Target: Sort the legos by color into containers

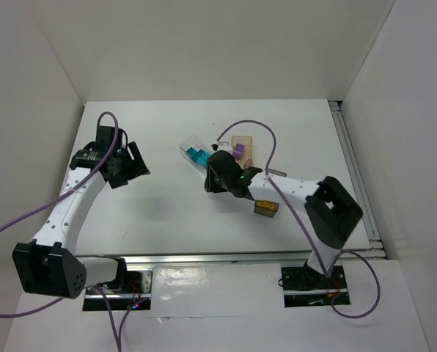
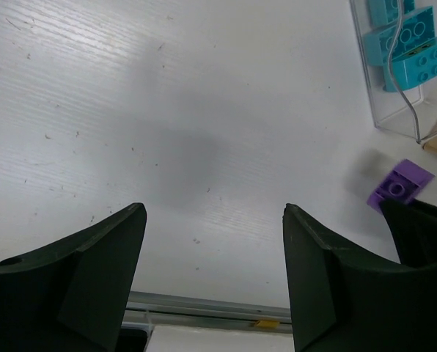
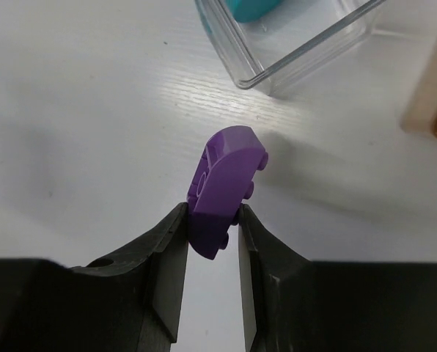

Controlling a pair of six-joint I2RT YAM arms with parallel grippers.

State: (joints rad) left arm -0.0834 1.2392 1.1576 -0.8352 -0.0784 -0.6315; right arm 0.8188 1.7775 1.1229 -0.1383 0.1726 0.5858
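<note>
White tabletop, lightly scuffed, boxed in by white walls. The right gripper [image 3: 211, 220] has its jaws nearly closed on the lower end of a purple lego [image 3: 226, 172]. The brick stands on edge, its rounded end toward 12 o'clock, and its shadow suggests it is lifted off the table.

I judge the brick light, rigid and slick. The flat sides are the place to pinch, since the curved back gives no purchase. With so little of it held, it may pivot.

The right arm reaches from 5 o'clock to mid-table, elbow folded. From the gripper, the clear bin [image 3: 292, 51] holding teal legos [image 2: 409, 51] lies at 11 o'clock and the amber bin [image 3: 427, 95] between 1 and 2 o'clock. The dark grey bin [image 1: 266, 208] sits beside the forearm.

The left gripper [image 2: 215, 213] hangs wide open and empty at the table's 9 o'clock.
</note>
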